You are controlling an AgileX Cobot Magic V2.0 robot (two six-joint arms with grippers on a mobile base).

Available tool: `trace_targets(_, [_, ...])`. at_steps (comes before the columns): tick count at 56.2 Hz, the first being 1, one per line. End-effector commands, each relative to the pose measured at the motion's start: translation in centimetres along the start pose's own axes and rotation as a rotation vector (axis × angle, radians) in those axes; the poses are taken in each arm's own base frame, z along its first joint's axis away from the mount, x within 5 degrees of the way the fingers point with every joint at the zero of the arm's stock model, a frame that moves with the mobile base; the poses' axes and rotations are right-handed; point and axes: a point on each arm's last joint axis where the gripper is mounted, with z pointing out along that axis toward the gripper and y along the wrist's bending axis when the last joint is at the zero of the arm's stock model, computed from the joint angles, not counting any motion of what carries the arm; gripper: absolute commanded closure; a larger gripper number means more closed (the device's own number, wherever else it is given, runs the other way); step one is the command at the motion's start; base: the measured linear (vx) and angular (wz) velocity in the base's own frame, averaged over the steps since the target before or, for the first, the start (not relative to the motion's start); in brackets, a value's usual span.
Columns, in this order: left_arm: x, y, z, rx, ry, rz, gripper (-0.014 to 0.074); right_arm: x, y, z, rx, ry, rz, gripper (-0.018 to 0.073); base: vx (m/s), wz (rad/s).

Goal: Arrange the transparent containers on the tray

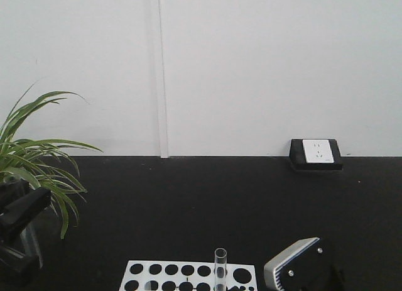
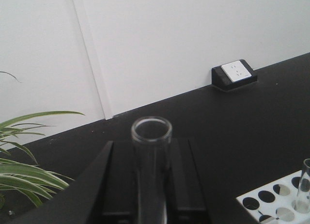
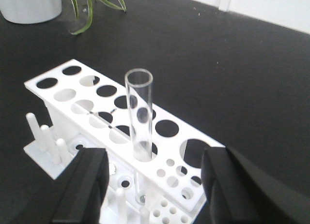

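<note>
Black surface (image 1: 188,203), white rack (image 3: 164,144). At the rack, right fingers (image 3: 87,185) spread either side of its standing tube (image 3: 139,112), poised to pluck it. Left of the rack, left fingers (image 2: 118,185) clamp a second tube (image 2: 151,137) upright for carrying. The rack is the tray.

Found first test tube (image 3: 139,115) standing upright in a hole of the white perforated rack (image 3: 180,141), foot down on the lower shelf. Clear glass, narrow, straight-walled, with the round rimmed mouth uppermost and the upper part well above the top plate. Found second test tube (image 2: 151,137) off the rack, clamped between the black fingers of the left gripper (image 2: 151,204). Same clear glass, with the rimmed mouth projecting beyond the fingertips.
</note>
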Motion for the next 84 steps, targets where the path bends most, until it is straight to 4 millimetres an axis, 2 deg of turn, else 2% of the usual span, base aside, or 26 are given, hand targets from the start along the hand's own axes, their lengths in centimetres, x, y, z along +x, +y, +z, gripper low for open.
trace_targets(1, [-2.0,-0.2,-0.4,0.022,-0.117,-0.011,0.0468,-1.9,0.0,0.5,-0.005,-0.140,0.012,0.0082,0.00,0.00])
trace_targets(26, [-2.0,-0.2,-0.4,0.022,-0.115,-0.011,0.0468,-0.6,0.2,3.5,-0.034,-0.213,0.078,0.0082,0.00,0.00])
trace_targets(40, [-1.9,-0.2,-0.4,0.020,-0.108,-0.011,0.0468,-2.1,0.5,5.4,-0.074,-0.232,0.061,0.0082,0.00,0.00])
trace_targets(54, [-1.9,-0.2,-0.4,0.019,-0.106,-0.011,0.0468,-1.4,0.4,7.4,-0.074,-0.206,0.065,0.0082,0.00,0.00])
trace_targets(64, [-1.8,-0.2,-0.4,0.017,-0.099,-0.011,0.0468,-1.2,0.4,7.5,-0.075,-0.206,0.064,0.0090,0.00,0.00])
trace_targets(72, [-1.7,-0.1,-0.4,0.014,-0.086,-0.011,0.0468,-1.3,0.4,7.5,-0.076,-0.215,0.065,0.0148,0.00,0.00])
trace_targets(84, [-1.7,-0.1,-0.4,0.013,-0.080,-0.011,0.0468,-1.3,0.4,7.5,-0.076,-0.219,0.066,0.0318,0.00,0.00])
